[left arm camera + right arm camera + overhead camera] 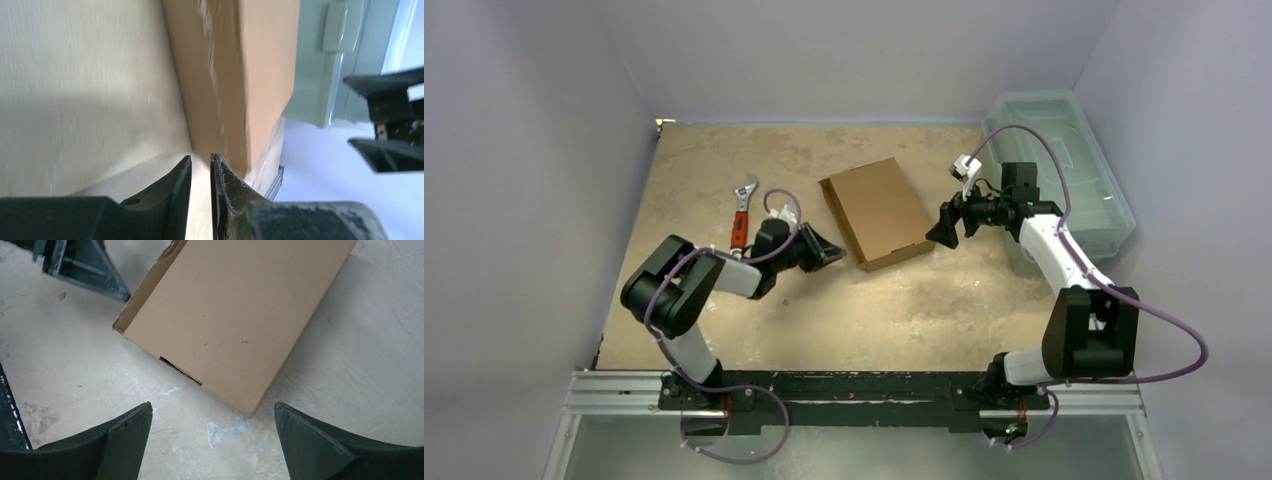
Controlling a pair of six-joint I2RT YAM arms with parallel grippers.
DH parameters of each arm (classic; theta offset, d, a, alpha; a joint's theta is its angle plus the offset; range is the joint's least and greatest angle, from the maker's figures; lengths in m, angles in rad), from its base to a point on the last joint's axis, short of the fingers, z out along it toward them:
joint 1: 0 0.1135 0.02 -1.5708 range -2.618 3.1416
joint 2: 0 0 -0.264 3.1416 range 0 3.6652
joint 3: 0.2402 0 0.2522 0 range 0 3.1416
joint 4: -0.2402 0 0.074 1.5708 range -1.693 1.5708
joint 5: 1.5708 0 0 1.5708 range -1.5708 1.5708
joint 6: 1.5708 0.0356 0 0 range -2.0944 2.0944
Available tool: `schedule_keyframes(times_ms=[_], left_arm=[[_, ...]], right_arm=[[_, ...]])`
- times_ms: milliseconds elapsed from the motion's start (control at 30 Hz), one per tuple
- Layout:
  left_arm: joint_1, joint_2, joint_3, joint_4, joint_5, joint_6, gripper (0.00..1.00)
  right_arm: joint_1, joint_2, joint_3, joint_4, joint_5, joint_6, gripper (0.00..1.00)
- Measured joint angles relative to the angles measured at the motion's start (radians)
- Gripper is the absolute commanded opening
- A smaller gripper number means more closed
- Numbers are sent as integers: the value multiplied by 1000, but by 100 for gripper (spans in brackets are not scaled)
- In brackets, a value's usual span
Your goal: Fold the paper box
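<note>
The paper box (879, 212) is a shallow brown cardboard mailer lying flat and closed mid-table. My left gripper (829, 250) lies low just left of the box's near-left corner. In the left wrist view its jaws (201, 160) stand almost together with a thin slit and nothing in it, and the box's side (250, 75) rises just beyond the tips. My right gripper (944, 228) hovers off the box's near-right corner. Its jaws (213, 412) are wide open and empty, with the box (240, 315) apart from the fingertips.
An adjustable wrench with a red handle (742, 210) lies left of the box, behind my left arm. A translucent pale-green bin (1064, 170) stands at the right wall behind my right arm. Grey walls close in the table on three sides.
</note>
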Motion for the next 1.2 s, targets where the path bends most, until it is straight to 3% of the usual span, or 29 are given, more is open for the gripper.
schedule_keyframes(times_ms=[133,233,367,467,667,833,900,1100,1200], left_arm=[[-63,-95,-181,102,-57,-32,47],[-39,-206,-207,47,-87,19,65],[60,-286,-33,-113,-59,173,77],[163,-238,208,-241,-2,332,79],[221,83,738,-466,110,639,71],[213,259,867,-555,171,726,51],[212,333,911,-582,188,739,45],[212,480,1004,-599,224,719,32],[209,512,1028,-592,224,702,27]], right_arm=[[0,1,0,-13,-11,-19,94],[0,1,0,-27,-30,-42,94],[0,1,0,-32,-49,-60,94],[0,-1,0,-32,-55,-66,94],[0,-35,-7,-35,-77,-78,92],[0,-138,-61,-48,-111,-186,83],[0,-186,-92,-79,-132,-282,71],[0,-199,-122,-161,-134,-501,0],[3,-127,-121,-188,-113,-551,0]])
